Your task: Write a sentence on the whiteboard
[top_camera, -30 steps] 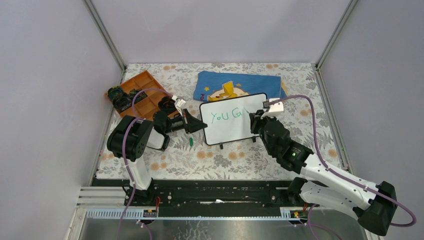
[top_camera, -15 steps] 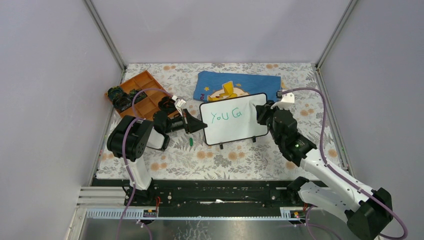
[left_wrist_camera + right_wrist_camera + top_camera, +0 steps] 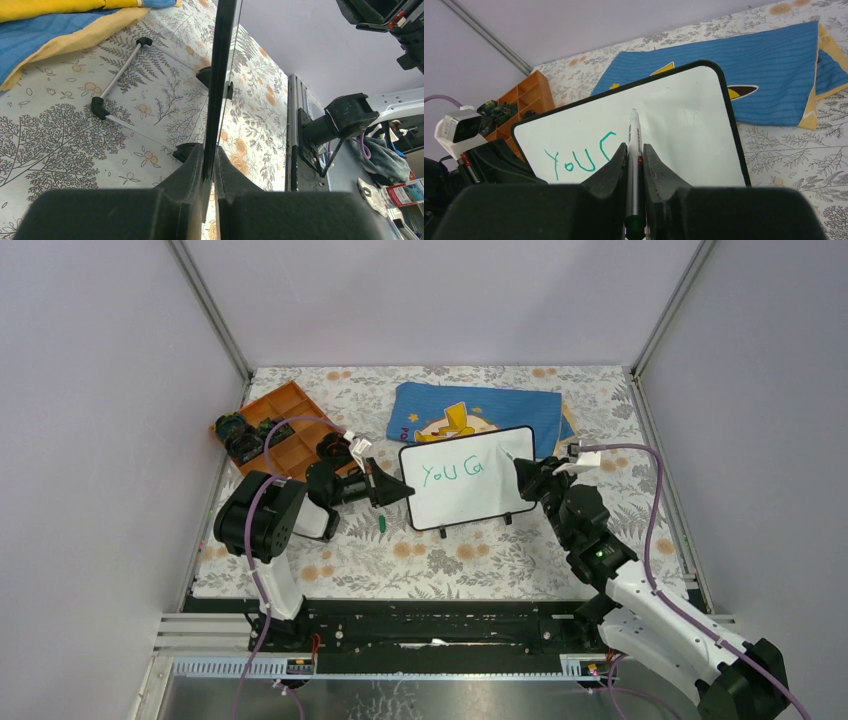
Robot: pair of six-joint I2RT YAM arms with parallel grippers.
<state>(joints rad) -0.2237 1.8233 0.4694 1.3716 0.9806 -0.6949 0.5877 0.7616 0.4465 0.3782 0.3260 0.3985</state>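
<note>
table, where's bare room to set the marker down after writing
Widest free patch: the near strip of the table, between the feet of the whiteboard and the table's near edge. Another: the back right corner, right of the blue cloth. Crowded: the left, where the orange tray, left pincer and a small green object sit close.

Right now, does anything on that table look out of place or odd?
One thing: a small green piece lies loose on the floral tablecloth, near the left pincer that clamps the edge of the whiteboard. It could be a pen cap, but it is too small to tell.
</note>
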